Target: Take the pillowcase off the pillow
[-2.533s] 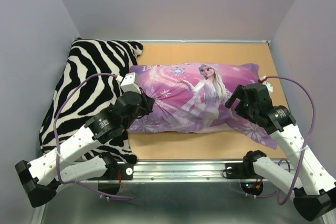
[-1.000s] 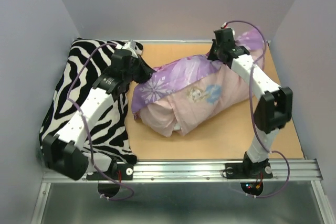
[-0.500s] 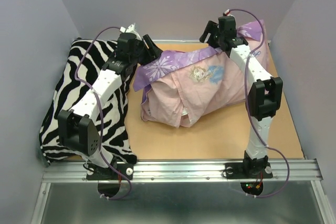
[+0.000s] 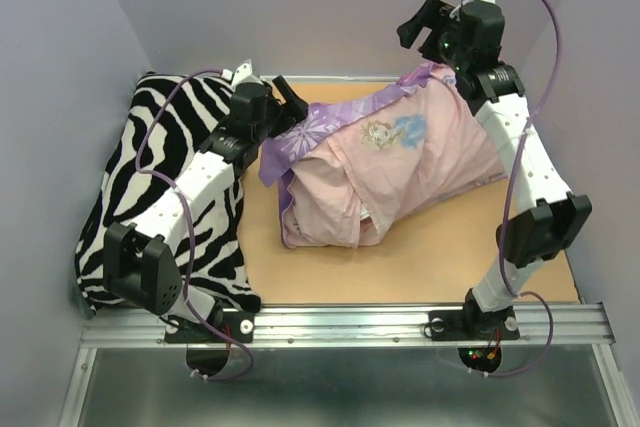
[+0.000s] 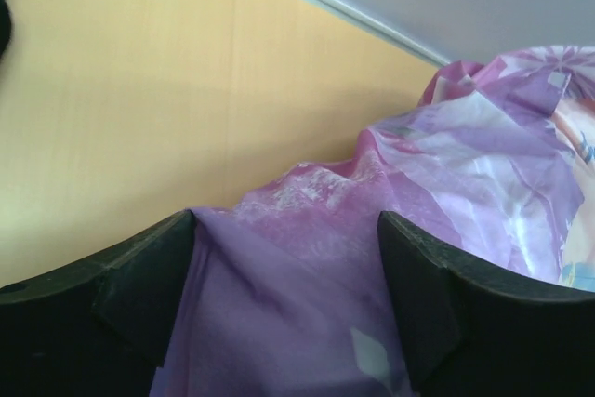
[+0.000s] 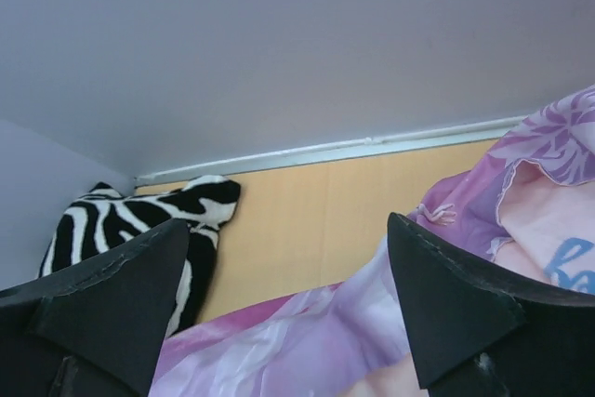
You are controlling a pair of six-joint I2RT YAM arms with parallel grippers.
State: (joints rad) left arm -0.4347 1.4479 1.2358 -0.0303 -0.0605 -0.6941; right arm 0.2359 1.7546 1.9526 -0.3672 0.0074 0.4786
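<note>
- Two grippers, both with jaws spread wide; neither pinches anything.
- Left gripper (image 4: 283,99) is raised at the far-left corner of the thin pink-purple fabric pillowcase (image 4: 400,172). In the left wrist view, purple cloth lies in the gap between the black fingers (image 5: 139,295), loose rather than clamped. Cannot tell whether it presses on the pads.
- Right gripper (image 4: 425,25) is raised above the far-right end of the pillowcase. The right wrist view shows loose pink-purple fabric low in the gap between its fingers (image 6: 112,295), with table and grey wall beyond.
- Pillowcase lies mid-table as a plump bundle, long axis diagonal from near-left to far-right. The far-right end sits higher, by the side wall.
- Much of the case shows its pale pink inner face, with a faint mirrored cartoon print on top. A purple snowflake-printed band runs along the far-left edge.
- Fabric is thin, slightly glossy and creased into soft folds.
- Plump white stuffed pillow (image 4: 366,219) is inside the case; only a small white patch shows at the near-left folds.
- Black-and-white zebra-striped cushion (image 4: 150,177) lies along the left wall under the left arm.
- Table (image 4: 420,272) is smooth light wood with a metal rail at the near edge.
</note>
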